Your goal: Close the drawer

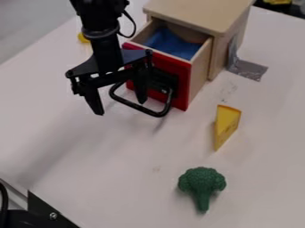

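Camera view: spread wide, a black gripper (120,106) hangs by the open red-fronted drawer (185,82) near the far edge of the table (268,120), where a square, centered push should prevent jamming.

The top edge cuts off the arm (106,29) and cabinet (191,13). The gripper (121,108) hides part of the red drawer front (183,91). Near the table's (107,178) upper-left edge, a yellow thing (83,38) is too small to identify.

Robotics lab, robot arm (107,50), tape (248,69) on tabletop (122,162)
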Controlling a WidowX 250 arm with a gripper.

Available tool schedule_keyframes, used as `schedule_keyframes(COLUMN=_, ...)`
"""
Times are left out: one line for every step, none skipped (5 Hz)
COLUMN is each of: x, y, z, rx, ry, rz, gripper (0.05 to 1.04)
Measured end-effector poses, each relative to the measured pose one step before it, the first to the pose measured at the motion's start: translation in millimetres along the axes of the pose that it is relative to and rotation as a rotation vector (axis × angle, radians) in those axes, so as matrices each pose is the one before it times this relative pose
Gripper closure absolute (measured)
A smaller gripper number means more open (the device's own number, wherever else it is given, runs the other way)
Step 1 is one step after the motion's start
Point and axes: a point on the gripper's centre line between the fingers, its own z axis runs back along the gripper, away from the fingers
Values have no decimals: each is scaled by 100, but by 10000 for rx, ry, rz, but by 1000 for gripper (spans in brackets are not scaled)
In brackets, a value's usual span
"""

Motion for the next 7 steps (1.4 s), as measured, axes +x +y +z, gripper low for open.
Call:
schedule_keyframes(x=377, y=147, z=-388, rx=-169, ry=-395, rz=540, gripper=83)
schedule_keyframes(x=431, y=214, z=-636, rx=-91, ry=-421, rz=523, gripper=83)
schedule_keyframes(x=241, y=277, z=-1168, rx=-24, ry=-310, rz=470, gripper=83)
schedule_keyframes(x=321, y=-9, z=-874, rx=45, ry=-132, rz=233, gripper=83)
schedule_keyframes(x=425, y=-72, z=-843, rx=41, ry=-178, rz=99, gripper=83)
schedule_keyframes(x=468, y=-57, z=-612, rx=124, ry=-93, rz=44, gripper=83)
schedule_keyframes(x=1121, y=-223, z=-501, rx=-47, ry=-148, rz=218, gripper=83)
